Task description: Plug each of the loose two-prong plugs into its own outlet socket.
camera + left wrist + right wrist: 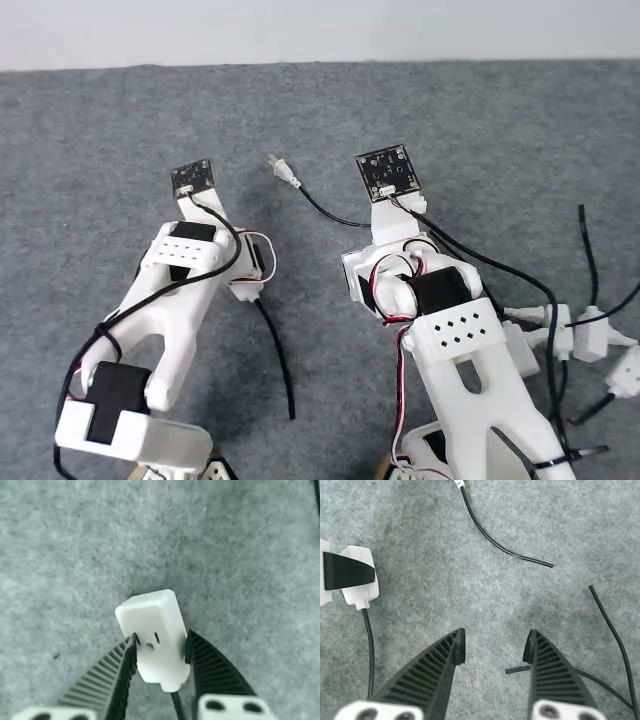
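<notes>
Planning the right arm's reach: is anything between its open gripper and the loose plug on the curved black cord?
Nothing visible does: between the right gripper and the loose plug lie bare carpet and the plug's own cord. The outlet socket held by the left gripper sits off to one side.

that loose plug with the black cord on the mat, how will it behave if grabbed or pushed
Probably light: the plug is small and slim. Its black cord lies in a loose curve, so it likely flops and trails when lifted. On the fuzzy grey mat it would more likely drag or pivot than roll.
</notes>
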